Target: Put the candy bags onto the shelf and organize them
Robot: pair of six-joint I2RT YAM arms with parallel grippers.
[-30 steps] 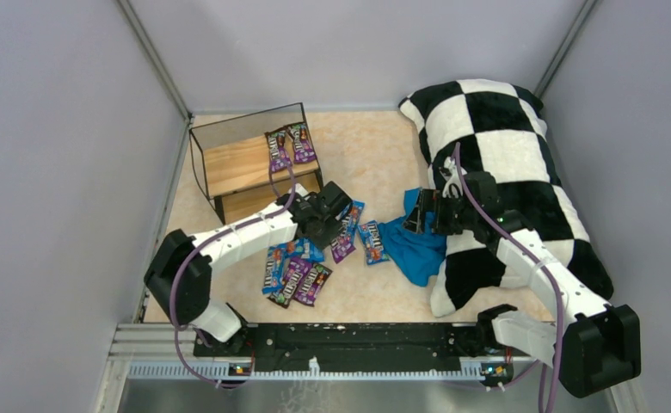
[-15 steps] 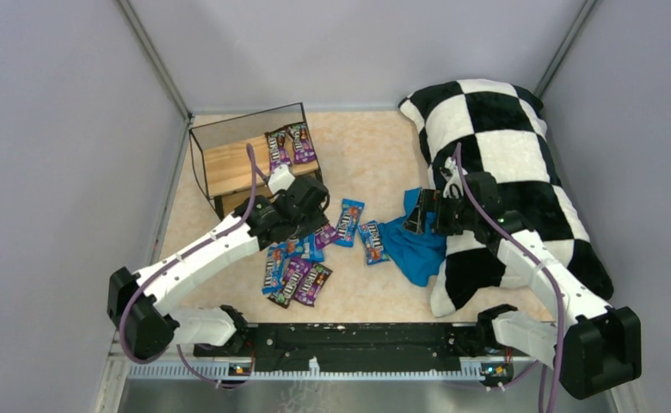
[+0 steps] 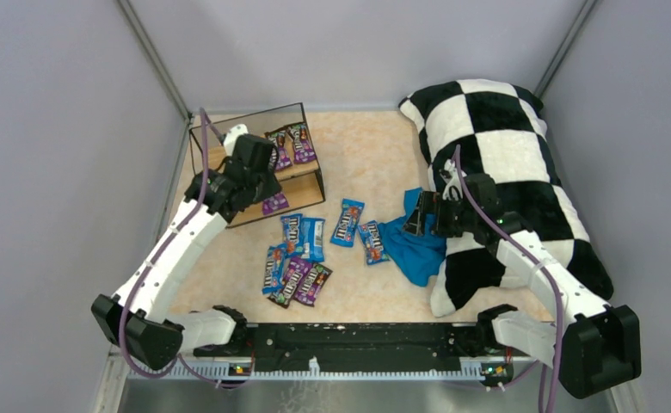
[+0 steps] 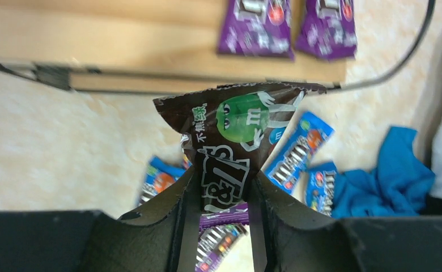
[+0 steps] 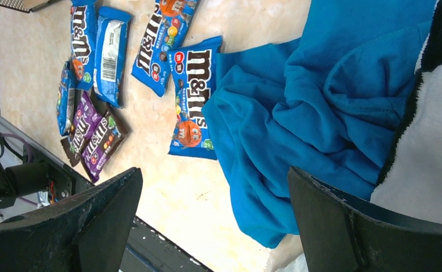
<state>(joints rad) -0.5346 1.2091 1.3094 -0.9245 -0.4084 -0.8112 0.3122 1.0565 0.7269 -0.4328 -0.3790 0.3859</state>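
The left gripper has swung up and left from the floor pile, where it was half a second ago, and now hangs at the front of the shelf. It pinches a dark brown candy packet by its lower end between both fingers. Two purple packets lie side by side on the top board as before. The other candy bags remain on the floor in front of the shelf, and two blue ones that the arm covered earlier now show. Just beyond them a blue packet touches the edge of the blue cloth. The right gripper has not moved, its fingers spread wide above the cloth, beside the checkered pillow.
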